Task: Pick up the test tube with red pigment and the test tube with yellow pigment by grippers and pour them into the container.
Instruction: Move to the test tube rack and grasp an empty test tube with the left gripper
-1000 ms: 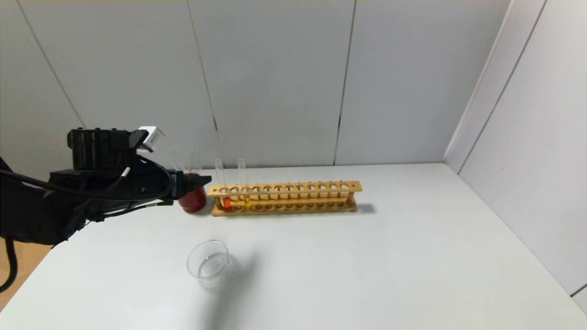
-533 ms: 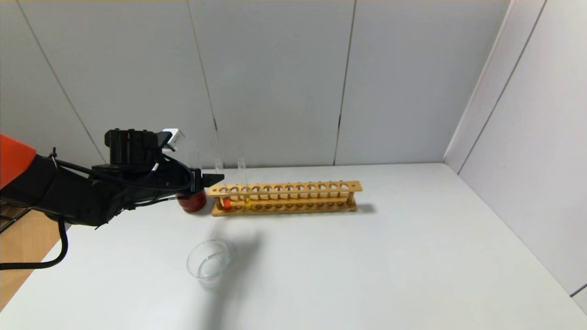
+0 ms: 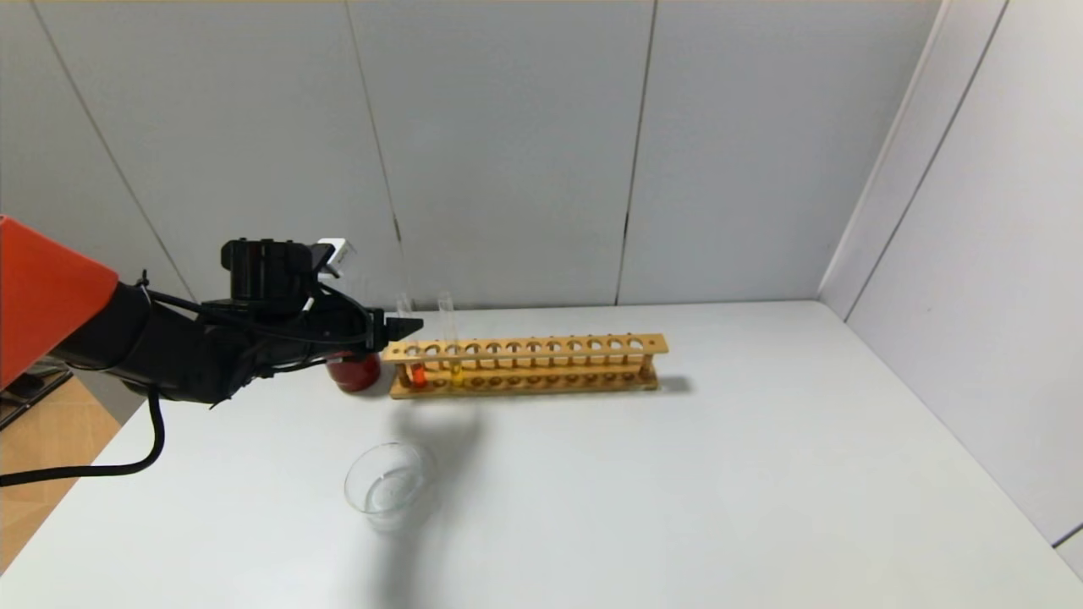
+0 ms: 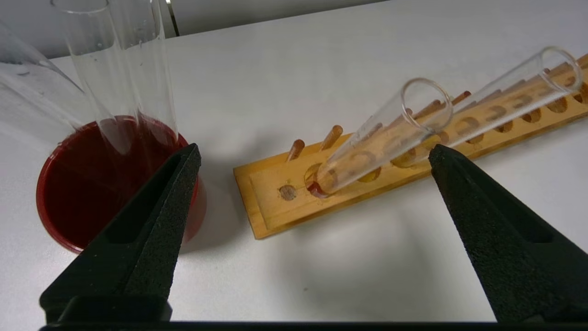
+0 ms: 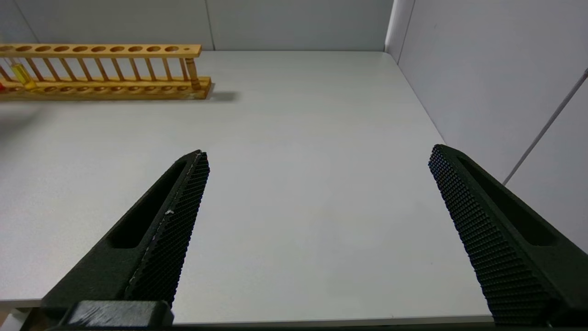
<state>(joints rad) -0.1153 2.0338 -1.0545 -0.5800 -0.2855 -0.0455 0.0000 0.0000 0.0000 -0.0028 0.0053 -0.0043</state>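
The test tube with red pigment [image 3: 417,373] stands in the first hole at the left end of a wooden rack [image 3: 541,345]. The test tube with yellow pigment [image 3: 456,372] stands two holes to its right. My left gripper [image 3: 408,326] is open at the height of the tubes' upper parts, just left of the red one. In the left wrist view the red tube [image 4: 381,133] and the yellow tube [image 4: 505,96] show ahead of the open left gripper [image 4: 316,148], untouched. The clear glass container [image 3: 385,486] sits nearer me. My right gripper [image 5: 317,154] is open and empty above the table's near right edge.
A dark red cup [image 3: 355,373] holding clear uncoloured tubes [image 4: 138,69] stands just left of the rack, under my left gripper's finger. The rack [image 5: 105,48] and yellow tube [image 5: 20,73] show far off in the right wrist view. Walls close off the back and right.
My left arm has swung right, over the red cup and up to the rack's left end. Its gripper has stayed open. The tubes and container have not moved.
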